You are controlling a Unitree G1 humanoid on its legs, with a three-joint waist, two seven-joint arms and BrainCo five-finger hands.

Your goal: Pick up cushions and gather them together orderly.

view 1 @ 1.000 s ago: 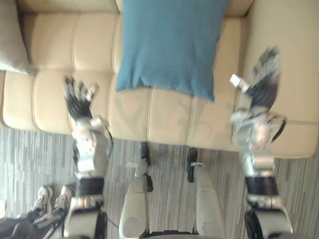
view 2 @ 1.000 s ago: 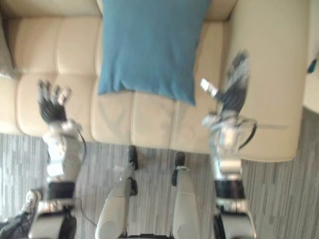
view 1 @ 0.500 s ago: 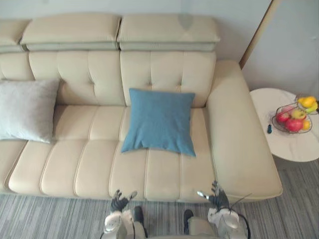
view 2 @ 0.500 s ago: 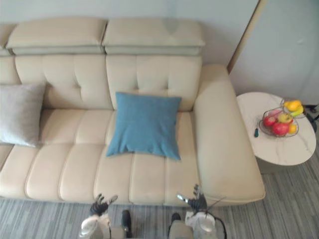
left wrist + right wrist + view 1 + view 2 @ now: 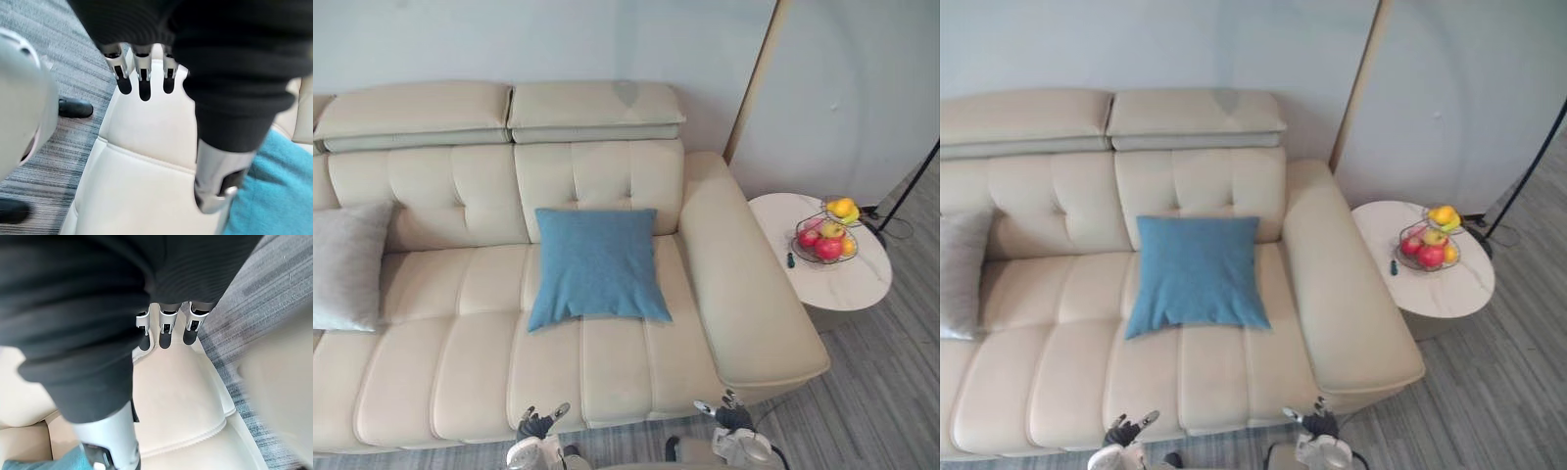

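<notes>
Since half a second ago the whole picture has shifted, so it is the head camera that moved and not the furniture; the blue cushion (image 5: 595, 264) lies at the same place on the sofa (image 5: 450, 362) as before, and both hands stay low at the near edge of the eye views. I see the blue cushion on the seat with its upper edge against the backrest, near the armrest on my right side but not touching it; the grey cushion (image 5: 342, 264) leans on the backrest at the far left, well apart from the blue one, with bare seat between them. The left hand (image 5: 536, 425) is at the seat's front edge, its fingers over the cream seat; in its wrist view the fingers are straight, the thumb stands apart, and it holds nothing; past the fingers I see cream seat and a part of the blue cushion. The right hand (image 5: 732, 419) is also at the seat's edge, close to the armrest corner; its fingers are stretched out too, with nothing between them. Beside the armrest stands a round white side table (image 5: 847, 289); on it is a wire fruit basket (image 5: 825, 235) with red and yellow fruit, and a small dark thing (image 5: 790, 260) just beside the basket; I cannot tell what it is.
</notes>
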